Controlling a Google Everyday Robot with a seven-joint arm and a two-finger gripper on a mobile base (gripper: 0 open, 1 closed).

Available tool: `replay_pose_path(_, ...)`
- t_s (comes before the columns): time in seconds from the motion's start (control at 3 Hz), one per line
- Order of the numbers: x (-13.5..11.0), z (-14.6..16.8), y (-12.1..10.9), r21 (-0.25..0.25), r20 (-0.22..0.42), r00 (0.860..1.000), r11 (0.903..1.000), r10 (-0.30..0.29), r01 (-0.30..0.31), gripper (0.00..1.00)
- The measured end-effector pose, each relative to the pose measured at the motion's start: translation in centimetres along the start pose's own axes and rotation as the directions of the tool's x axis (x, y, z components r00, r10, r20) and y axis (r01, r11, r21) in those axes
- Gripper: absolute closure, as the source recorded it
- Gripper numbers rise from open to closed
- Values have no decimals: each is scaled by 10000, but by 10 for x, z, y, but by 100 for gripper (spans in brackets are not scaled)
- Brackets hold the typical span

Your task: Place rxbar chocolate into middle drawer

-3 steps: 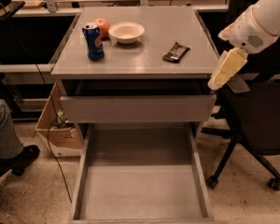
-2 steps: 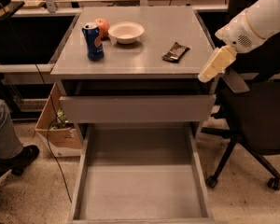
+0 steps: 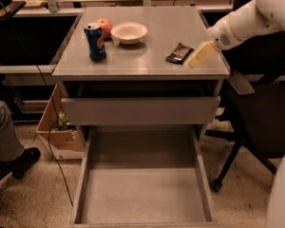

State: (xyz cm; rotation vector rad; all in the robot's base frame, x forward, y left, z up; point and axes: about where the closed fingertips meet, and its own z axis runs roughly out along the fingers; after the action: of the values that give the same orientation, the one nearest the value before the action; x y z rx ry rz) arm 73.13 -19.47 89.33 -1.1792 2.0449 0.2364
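The rxbar chocolate (image 3: pixel 179 52), a small dark wrapper with pale lettering, lies flat on the grey cabinet top near its right edge. My gripper (image 3: pixel 202 54), pale yellow on a white arm coming in from the upper right, hovers over the top's right edge just right of the bar, close to it. The middle drawer (image 3: pixel 142 194) is pulled far out at the bottom. It is a long grey tray with a bare floor and low side walls.
A blue soda can (image 3: pixel 95 42), an apple (image 3: pixel 104 27) and a white bowl (image 3: pixel 128 33) stand on the left half of the top. Another grey drawer with a tall front panel (image 3: pixel 140 110) sits above the tray. An office chair (image 3: pixel 256 122) is at the right, a cardboard box (image 3: pixel 59 127) and a person's leg at the left.
My gripper has moved down and to the left, from beside the cabinet's right front corner to over the top next to the bar. Nothing else has moved.
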Motion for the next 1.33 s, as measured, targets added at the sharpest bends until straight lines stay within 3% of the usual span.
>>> replay_pose_path(0.33,-11,41,-27,348,478,9984,9989,286,-303,0)
replay_pose_path(0.67,-16,62,-39,533,677,9966,9973,461,-497,0)
replay_pose_path(1.0,-15,77,-49,565,858,9924,9941,879,-929,0)
replay_pose_path(1.33,-23,89,-43,153,1040,9860,9911,1303,-1326,0)
